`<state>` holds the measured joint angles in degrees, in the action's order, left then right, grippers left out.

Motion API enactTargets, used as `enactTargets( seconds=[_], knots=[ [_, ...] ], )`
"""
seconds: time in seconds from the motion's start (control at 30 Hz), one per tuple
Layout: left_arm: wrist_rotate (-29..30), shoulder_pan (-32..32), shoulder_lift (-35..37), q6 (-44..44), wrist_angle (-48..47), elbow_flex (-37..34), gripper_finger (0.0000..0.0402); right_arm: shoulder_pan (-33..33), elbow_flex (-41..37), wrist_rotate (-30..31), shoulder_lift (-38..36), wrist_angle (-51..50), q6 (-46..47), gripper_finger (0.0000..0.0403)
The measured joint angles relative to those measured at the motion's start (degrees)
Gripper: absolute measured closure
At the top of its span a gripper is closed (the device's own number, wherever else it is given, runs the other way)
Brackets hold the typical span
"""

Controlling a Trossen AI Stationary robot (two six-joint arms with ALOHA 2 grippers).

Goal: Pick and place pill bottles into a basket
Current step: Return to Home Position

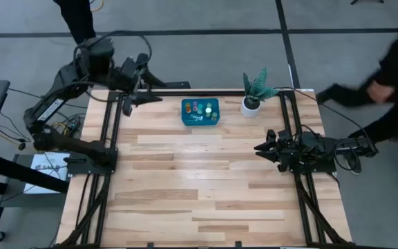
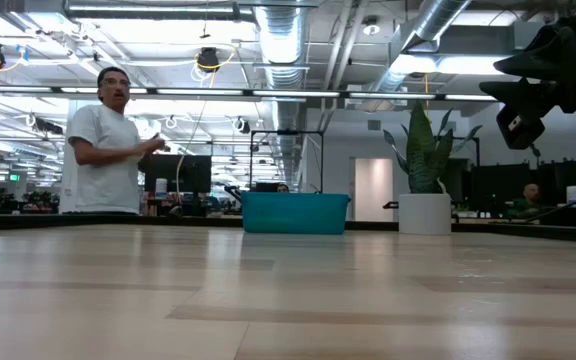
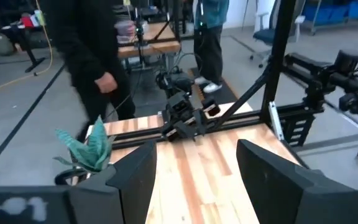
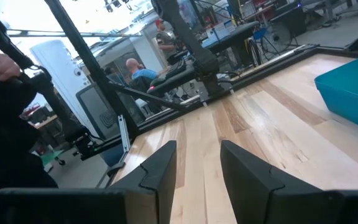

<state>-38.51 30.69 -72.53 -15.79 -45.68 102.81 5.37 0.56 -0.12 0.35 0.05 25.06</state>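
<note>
This is looking like an open-plan robotics lab: bare ducts are running along the ceiling and lamps are hanging from it. Beyond the table's far edge a person is standing on the left beside monitors on desks. A left arm and a right arm are sitting on a black frame, and cables are trailing over grey floor.

Grey floor surrounds the wooden surface; above the surface hang silver ducts and ceiling lights.
</note>
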Motion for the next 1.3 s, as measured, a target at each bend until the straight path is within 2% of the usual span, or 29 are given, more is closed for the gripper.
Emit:
enactTargets(
  seconds=[0.17,0.3,0.47,0.63,0.9,1.17,1.3],
  knots=[
    [0.8,0.0,11.6,7.9,14.0,-18.2,0.0189,0.0,0.0,0.0,0.0,0.0,0.0,0.0285],
    [6.3,0.1,23.0,14.1,25.3,-32.0,0.0189,0.0,0.0,0.0,0.0,0.0,0.0,0.0285],
    [13.7,0.1,35.3,17.9,30.4,-43.0,0.0189,0.0,0.0,0.0,0.0,0.0,0.0,0.0285],
    [16.6,0.1,44.8,21.1,30.1,-48.4,0.0189,0.0,0.0,0.0,0.0,0.0,0.0,0.0285],
    [16.9,0.1,57.6,29.2,29.6,-55.6,0.0189,0.0,0.0,0.0,0.0,0.0,0.0,0.0285],
    [21.3,0.1,71.2,31.7,24.6,-61.9,0.0189,0.0,0.0,0.0,0.0,0.0,0.0,0.0285],
    [20.2,0.0,72.2,33.2,21.7,-63.5,0.0189,0.0,0.0,0.0,0.0,0.0,0.0,0.0285]
  ],
)
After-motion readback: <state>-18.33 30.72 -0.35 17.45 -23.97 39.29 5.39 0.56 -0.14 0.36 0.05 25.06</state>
